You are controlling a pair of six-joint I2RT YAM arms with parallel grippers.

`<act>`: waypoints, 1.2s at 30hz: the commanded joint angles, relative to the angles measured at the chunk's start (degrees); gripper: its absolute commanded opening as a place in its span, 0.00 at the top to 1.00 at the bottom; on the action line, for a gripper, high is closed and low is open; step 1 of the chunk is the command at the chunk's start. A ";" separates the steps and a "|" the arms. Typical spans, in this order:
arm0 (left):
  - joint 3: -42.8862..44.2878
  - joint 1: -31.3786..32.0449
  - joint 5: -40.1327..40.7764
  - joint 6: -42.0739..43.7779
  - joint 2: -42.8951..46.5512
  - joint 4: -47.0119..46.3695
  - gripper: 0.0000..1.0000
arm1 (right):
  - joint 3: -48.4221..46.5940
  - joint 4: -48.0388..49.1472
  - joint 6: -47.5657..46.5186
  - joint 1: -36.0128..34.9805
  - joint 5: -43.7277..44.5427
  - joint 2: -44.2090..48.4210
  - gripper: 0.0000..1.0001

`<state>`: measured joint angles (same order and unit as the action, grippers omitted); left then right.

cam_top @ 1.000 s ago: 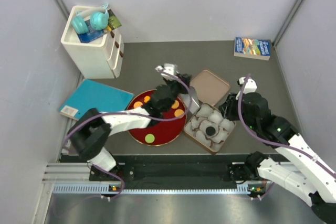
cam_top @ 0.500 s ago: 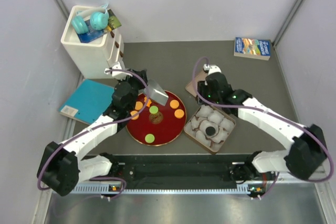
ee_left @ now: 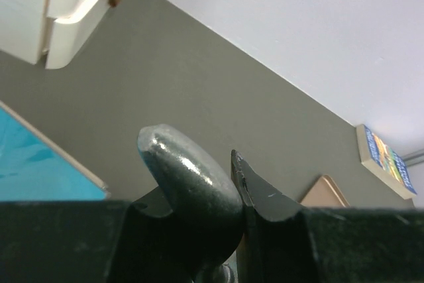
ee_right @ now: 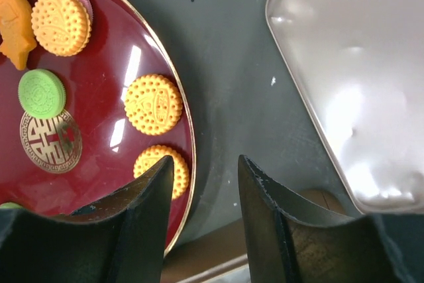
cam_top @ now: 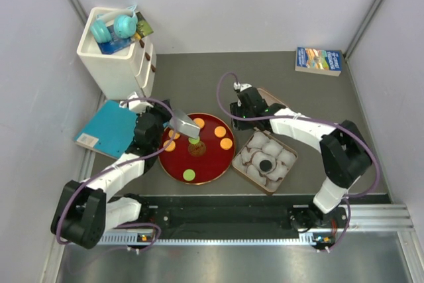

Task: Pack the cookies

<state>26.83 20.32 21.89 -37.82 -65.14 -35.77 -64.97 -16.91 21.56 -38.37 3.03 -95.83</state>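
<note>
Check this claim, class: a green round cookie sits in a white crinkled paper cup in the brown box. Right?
No: the round cookie in the white crinkled paper cup in the brown box is black, not green; the top external view shows it.

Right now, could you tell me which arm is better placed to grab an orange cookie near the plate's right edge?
Probably right. The right tool hangs open and empty at the plate's edge, orange cookies close by; the left tool is shut on a metal spoon.
</note>
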 commanded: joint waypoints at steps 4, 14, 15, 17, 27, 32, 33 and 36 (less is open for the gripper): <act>-4.85 -3.26 -1.06 -0.41 1.69 -8.96 1.00 | -2.00 5.39 -0.82 -0.04 -2.76 -4.62 0.57; -5.91 -4.23 0.35 0.38 2.04 -10.81 1.00 | -3.15 6.53 -0.47 -0.04 -2.76 -10.07 0.64; -6.00 -4.23 -0.09 0.30 1.69 -11.25 1.00 | -2.97 6.80 -0.38 0.05 -2.76 -10.25 0.66; -6.35 -4.23 -1.41 -0.14 1.25 -12.21 1.00 | -2.53 7.41 -0.12 -0.04 -2.76 -10.51 0.71; -5.82 -2.13 -9.24 -4.10 -8.14 -19.68 1.00 | -2.27 7.77 0.23 -0.04 -3.82 -11.22 0.89; -4.77 4.11 -5.55 -3.05 -14.21 -23.90 1.00 | -2.35 7.85 0.50 -0.04 -4.17 -11.75 0.93; -4.42 4.99 -4.06 -2.52 -16.13 -24.52 1.00 | -2.27 7.85 0.50 -0.04 -4.17 -11.75 0.94; -3.54 8.24 -0.55 -1.82 -19.65 -27.07 1.00 | -2.35 7.77 0.59 -0.04 -4.34 -11.66 0.96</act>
<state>20.60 25.63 16.58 -40.36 -81.56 -53.21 -65.39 -10.87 22.09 -38.39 -2.24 -106.13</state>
